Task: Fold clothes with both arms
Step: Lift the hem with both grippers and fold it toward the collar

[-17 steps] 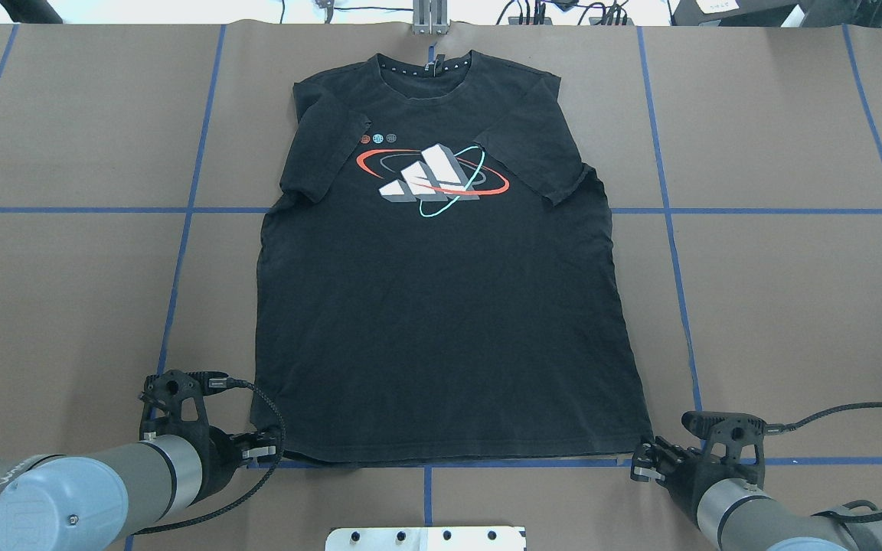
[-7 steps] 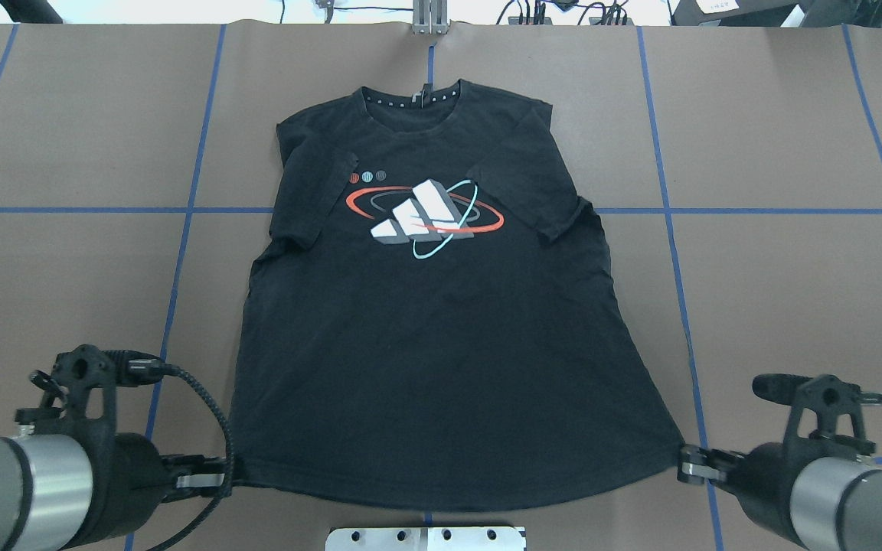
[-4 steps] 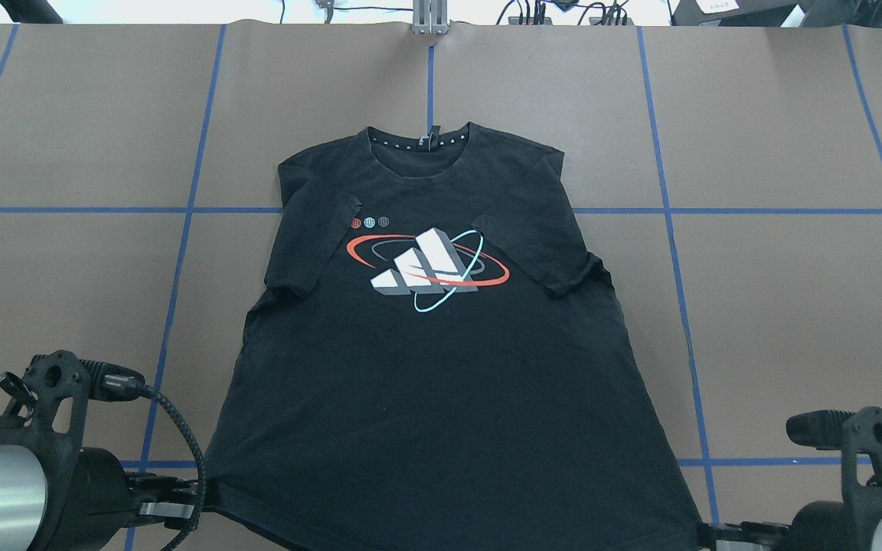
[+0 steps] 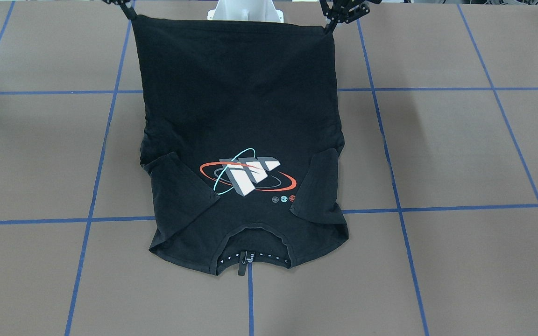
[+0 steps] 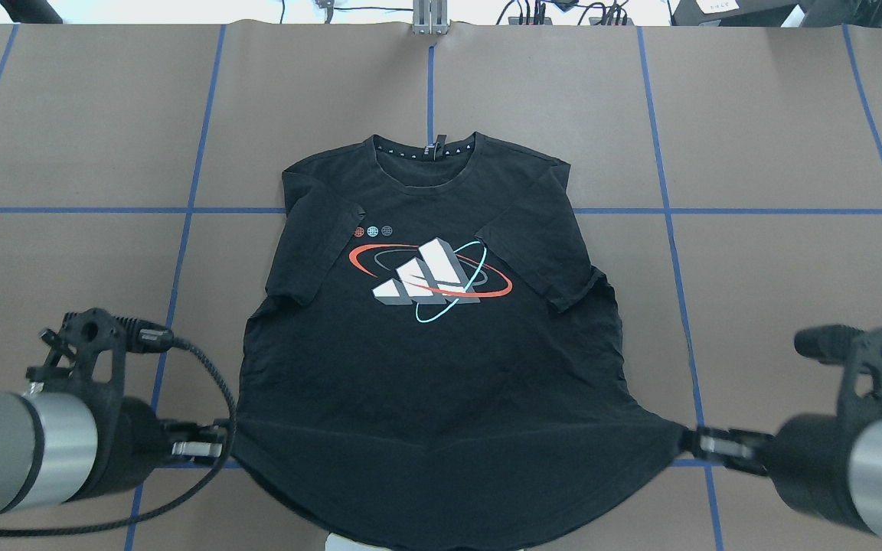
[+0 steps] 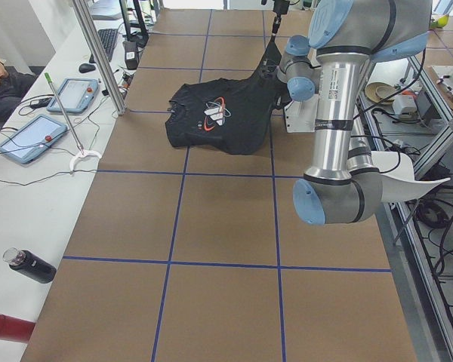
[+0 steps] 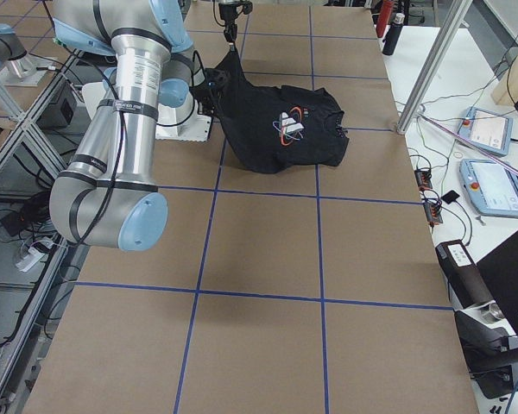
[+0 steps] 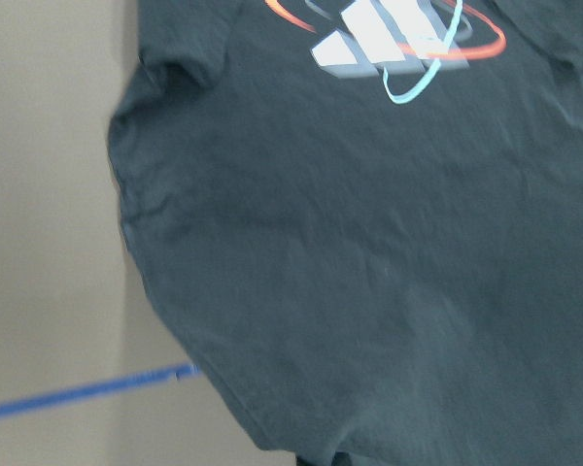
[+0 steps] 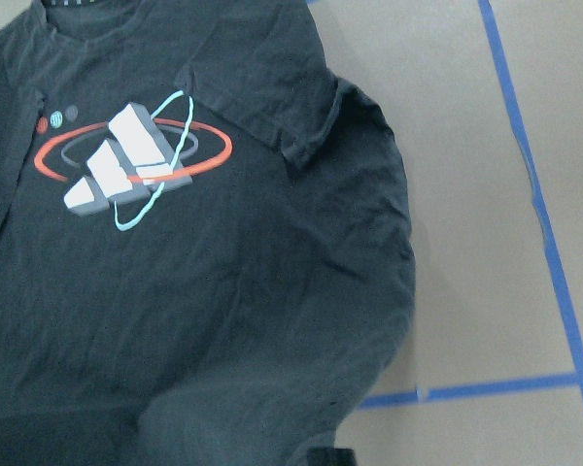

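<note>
The T-shirt (image 5: 426, 367) has slid toward the near edge of the table. Its collar (image 5: 426, 151), once at the far edge, now lies just beyond the far cross line. The left gripper (image 5: 211, 449) and right gripper (image 5: 692, 441), clamped on the hem corners, have spread apart and risen. The hem now sags between them and hides most of the white base (image 4: 245, 10).

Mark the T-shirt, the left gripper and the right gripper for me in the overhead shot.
T-shirt (image 5: 426, 367), overhead view, plain black front below the graphic.
Left gripper (image 5: 219, 449), overhead view, fingertips at the hem corner.
Right gripper (image 5: 695, 441), overhead view, fingertips at the other hem corner.
</note>
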Robot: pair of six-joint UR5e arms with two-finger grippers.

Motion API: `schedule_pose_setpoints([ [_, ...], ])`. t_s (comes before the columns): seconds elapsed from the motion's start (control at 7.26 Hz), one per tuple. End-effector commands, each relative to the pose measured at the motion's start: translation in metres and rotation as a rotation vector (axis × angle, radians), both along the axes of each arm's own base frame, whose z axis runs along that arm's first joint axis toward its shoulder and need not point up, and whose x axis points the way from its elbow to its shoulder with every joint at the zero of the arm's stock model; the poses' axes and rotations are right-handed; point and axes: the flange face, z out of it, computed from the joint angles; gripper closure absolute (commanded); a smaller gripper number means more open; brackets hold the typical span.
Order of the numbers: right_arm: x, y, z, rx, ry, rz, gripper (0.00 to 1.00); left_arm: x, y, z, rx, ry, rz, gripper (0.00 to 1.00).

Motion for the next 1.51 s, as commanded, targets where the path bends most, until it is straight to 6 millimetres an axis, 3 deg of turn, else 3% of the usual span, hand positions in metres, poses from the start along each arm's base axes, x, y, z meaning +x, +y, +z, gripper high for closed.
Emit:
schedule_pose_setpoints([
  [0.0,-0.052,-0.088,0.003,0.023,0.024,0.161,1.0,0.014,-0.057,-0.006,0.033,-0.015,-0.121,1.0],
  [0.14,-0.049,-0.117,0.005,0.044,0.047,0.21,1.0,0.012,-0.088,-0.001,0.031,-0.04,-0.187,1.0],
  [0.28,-0.032,-0.139,0.007,0.062,0.063,0.257,1.0,0.01,-0.119,0.0,0.037,-0.059,-0.263,1.0],
  [0.41,-0.03,-0.155,0.011,0.057,0.077,0.29,1.0,0.015,-0.134,0.001,0.044,-0.077,-0.302,1.0],
  [0.83,-0.062,-0.238,0.0,0.063,0.139,0.315,1.0,0.019,-0.167,-0.006,0.05,-0.082,-0.36,1.0],
  [1.1,-0.061,-0.267,0.005,0.076,0.179,0.332,1.0,0.015,-0.198,-0.009,0.106,-0.117,-0.373,1.0],
  [1.38,-0.077,-0.298,0.0,0.066,0.196,0.353,1.0,0.032,-0.243,0.024,0.102,-0.14,-0.412,1.0],
])
